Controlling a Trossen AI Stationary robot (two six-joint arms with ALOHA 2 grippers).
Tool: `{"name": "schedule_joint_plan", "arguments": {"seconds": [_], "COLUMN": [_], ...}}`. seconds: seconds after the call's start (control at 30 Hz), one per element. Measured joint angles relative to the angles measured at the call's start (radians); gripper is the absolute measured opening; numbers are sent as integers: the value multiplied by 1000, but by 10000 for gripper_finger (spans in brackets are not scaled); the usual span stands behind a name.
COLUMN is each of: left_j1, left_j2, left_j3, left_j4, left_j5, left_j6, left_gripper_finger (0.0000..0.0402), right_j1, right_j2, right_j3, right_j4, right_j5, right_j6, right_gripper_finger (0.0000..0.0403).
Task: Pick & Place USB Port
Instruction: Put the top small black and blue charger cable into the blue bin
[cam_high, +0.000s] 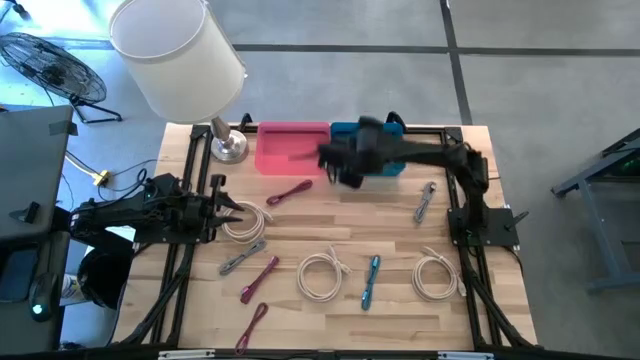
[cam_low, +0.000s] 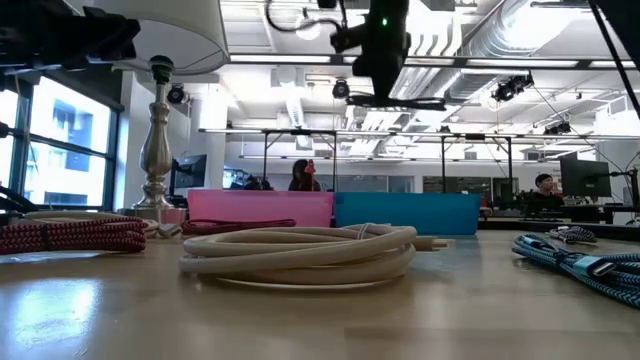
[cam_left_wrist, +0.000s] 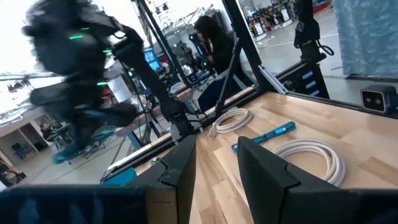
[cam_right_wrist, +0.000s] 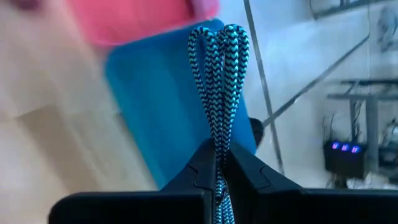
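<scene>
**over the blue bin, a folded cable in the right claw**

above the back of the wooden slatted table (cam_high: 330, 300), the right gripper (cam_right_wrist: 222, 163) hangs over the rectangular blue plastic bin (cam_high: 392, 165), next to the rectangular pink plastic bin (cam_high: 290, 148). its two dark fingers are pinched tight on a blue-and-black braided usb cable (cam_right_wrist: 218, 68), folded into loops that stick out beyond the fingertips. in the right wrist view the loops show against the blue bin, with the pink bin's corner just beside it.

on the left side of the table the left gripper (cam_high: 232, 210) is raised, close to a coiled white cable (cam_high: 247, 222). its fingers (cam_left_wrist: 180, 171) stand partly apart with a clear gap between them, and nothing shows between them.

the other cables lie loose on the table: a red braided cable (cam_high: 288, 192) in front of the pink bin, a second red braided cable (cam_high: 258, 278) nearer the front, a third thin red one (cam_high: 251, 327) at the front edge, a grey braided cable (cam_high: 242, 259) beside the left arm, another grey one (cam_high: 425, 201) near the right arm, a straight blue braided cable (cam_high: 370, 281) in the middle front, and two more white coils (cam_high: 322, 276) (cam_high: 436, 275) either side of it.

a silver-based table lamp with a white drum shade (cam_high: 178, 52) stands at the back left corner. in the low view, people sit at desks in the room beyond the table.
</scene>
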Motion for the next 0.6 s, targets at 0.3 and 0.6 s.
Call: {"name": "schedule_joint_plan", "arguments": {"seconds": [0.3, 0.6], "left_j1": [0, 0], "left_j2": [0, 0], "left_j3": [0, -1], "left_j4": [-50, -90], "left_j5": [1, 0], "left_j6": [4, 4], "left_gripper_finger": [115, 115], "right_j1": [-225, -304], "right_j2": [-1, -2], "right_j3": [-44, -162], "right_j4": [115, 236], "right_j5": [-180, -281], "right_j6": [-74, -86], "right_gripper_finger": [9, 22]}}
